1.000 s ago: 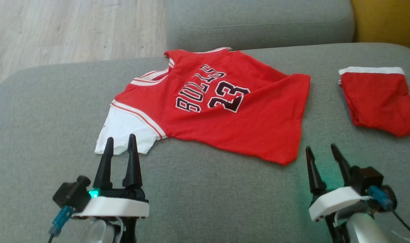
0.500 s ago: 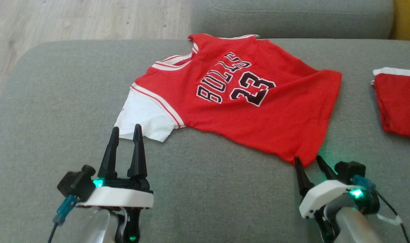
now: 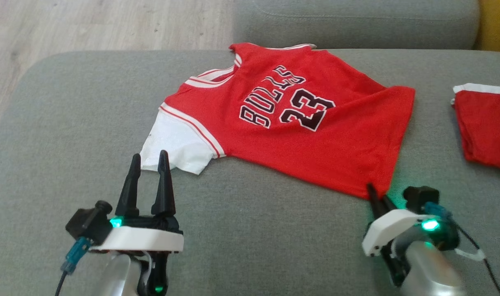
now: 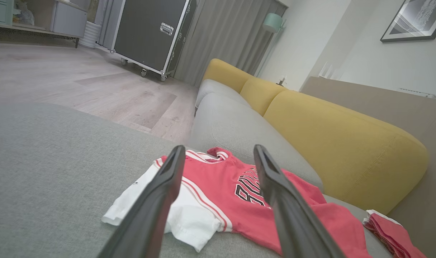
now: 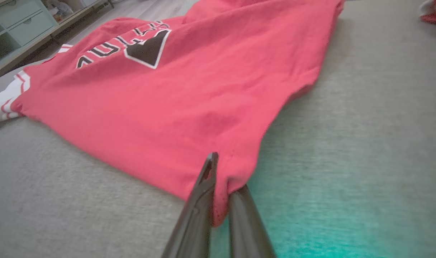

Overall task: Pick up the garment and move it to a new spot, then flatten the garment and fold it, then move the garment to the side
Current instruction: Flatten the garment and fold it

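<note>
soft even daylight; right wrist view blurred, green-tinted.

The red fabric jersey (image 3: 291,135), with one white short sleeve showing, red-and-white striped trim and black "BULLS 23" lettering edged in white, lies spread print-up and mostly flat, with a few soft wrinkles. Its near hem corner is pinched between the closed fingers of the right gripper (image 3: 376,194) — the cloth bunches slightly there. The white sleeve lies just ahead of the left gripper (image 3: 149,155) and its parted tips.
</note>
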Tool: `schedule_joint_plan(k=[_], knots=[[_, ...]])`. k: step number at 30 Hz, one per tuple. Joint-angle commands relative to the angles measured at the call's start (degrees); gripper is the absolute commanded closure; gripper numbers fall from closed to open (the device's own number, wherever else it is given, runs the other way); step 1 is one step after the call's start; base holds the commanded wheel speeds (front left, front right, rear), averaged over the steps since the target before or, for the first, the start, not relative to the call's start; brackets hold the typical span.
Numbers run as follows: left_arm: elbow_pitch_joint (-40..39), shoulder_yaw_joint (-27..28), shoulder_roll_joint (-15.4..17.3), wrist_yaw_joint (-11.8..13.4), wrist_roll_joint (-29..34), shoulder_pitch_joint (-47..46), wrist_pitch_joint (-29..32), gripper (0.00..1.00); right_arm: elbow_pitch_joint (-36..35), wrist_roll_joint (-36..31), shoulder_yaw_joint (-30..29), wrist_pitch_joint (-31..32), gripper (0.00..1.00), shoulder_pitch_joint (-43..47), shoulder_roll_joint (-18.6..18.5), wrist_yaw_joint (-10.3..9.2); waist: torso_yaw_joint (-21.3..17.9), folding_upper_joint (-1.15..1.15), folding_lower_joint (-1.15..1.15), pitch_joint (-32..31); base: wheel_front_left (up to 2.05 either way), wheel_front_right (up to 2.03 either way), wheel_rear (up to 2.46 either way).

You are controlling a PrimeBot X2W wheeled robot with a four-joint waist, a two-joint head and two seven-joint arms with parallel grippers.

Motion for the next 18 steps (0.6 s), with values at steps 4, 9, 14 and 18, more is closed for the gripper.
schedule_joint_plan(k=[4,9,14,18], knots=[[-2.0,2.7,0.5,0.1,0.7,-1.8,-0.3,0.00,-0.5,-6.6,-6.2,-1.4,1.00,-2.1,-0.7,-0.05,-1.4,0.00,0.00,-0.5,0.00,0.00,0.00],[-1.9,2.7,0.5,0.1,0.8,-1.8,-0.3,0.00,-1.7,-12.9,-13.1,-0.8,1.00,-2.2,-2.1,-0.05,-2.6,0.00,0.00,-0.7,0.00,0.00,0.00],[-1.8,2.6,0.5,0.1,0.7,-1.9,-0.3,0.00,-3.2,-17.0,-16.9,0.2,1.00,-2.2,-2.3,-0.05,-3.3,0.00,0.00,-0.9,0.00,0.00,0.00],[-1.7,2.7,0.5,0.1,0.7,-1.9,-0.3,0.00,-5.1,-19.4,-20.4,0.1,0.00,-2.4,-1.5,-0.05,-4.1,0.00,0.00,-1.0,0.00,0.00,0.00]])
